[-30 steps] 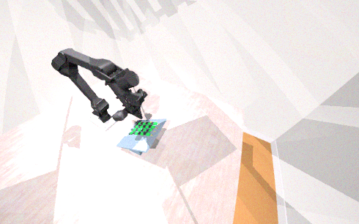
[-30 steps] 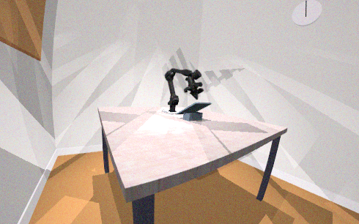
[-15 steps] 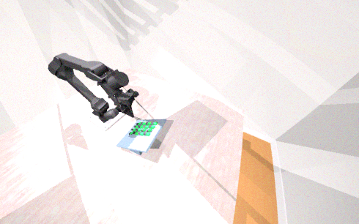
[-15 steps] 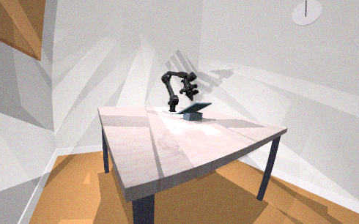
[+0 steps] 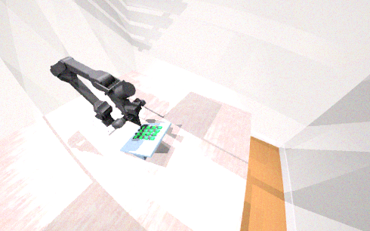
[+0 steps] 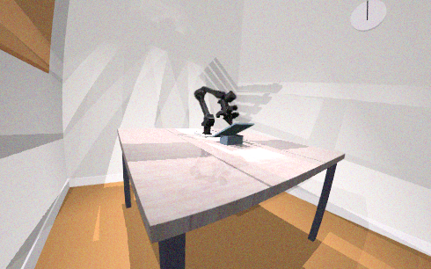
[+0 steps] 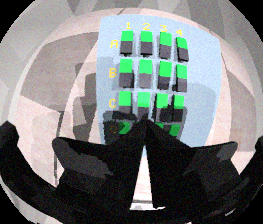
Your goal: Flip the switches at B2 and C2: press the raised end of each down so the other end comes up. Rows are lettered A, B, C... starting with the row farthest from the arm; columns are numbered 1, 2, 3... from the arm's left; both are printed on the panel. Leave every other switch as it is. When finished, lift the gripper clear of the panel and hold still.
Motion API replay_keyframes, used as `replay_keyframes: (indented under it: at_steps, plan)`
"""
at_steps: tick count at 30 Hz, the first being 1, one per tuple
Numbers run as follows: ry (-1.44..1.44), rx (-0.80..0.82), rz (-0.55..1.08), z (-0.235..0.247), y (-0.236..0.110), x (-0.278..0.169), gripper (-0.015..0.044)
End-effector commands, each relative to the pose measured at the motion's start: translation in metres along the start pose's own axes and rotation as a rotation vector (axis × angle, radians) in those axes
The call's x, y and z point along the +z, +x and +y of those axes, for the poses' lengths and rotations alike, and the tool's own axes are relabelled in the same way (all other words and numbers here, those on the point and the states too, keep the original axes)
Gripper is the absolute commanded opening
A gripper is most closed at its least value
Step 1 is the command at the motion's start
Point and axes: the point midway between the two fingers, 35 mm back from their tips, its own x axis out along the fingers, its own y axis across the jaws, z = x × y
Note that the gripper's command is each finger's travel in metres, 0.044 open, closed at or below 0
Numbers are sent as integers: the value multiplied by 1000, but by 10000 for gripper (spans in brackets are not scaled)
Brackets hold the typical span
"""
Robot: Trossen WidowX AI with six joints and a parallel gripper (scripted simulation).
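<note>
Sitting tilted on a small dark block, the pale blue switch panel (image 5: 146,143) rests on the light wooden table (image 6: 205,185) just in front of the arm's base. Its green rocker switches (image 7: 151,72) form a grid with yellow row letters down the left side and column numbers along the top in the wrist view. The B2 switch (image 7: 144,74) lies in the second lettered row, second column, and the C2 switch (image 7: 143,104) sits directly below it, just above the fingertips in that view. Which end of either is raised cannot be told.

The gripper (image 7: 147,121) has its fingers pressed together with nothing between them, their tips over the near rows of the panel; whether they touch a switch cannot be told. The dark arm (image 5: 89,77) folds up and over from its base beside the panel.

An orange floor (image 6: 95,229) shows below the table, and a round clock (image 6: 368,15) hangs on the white wall.
</note>
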Motion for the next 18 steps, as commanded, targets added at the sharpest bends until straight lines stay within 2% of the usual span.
replay_keyframes:
  at_steps: [1,18]
  plan:
    - [-6,2,6,0,3,-3,0]
    - [-6,2,5,0,25,-3,0]
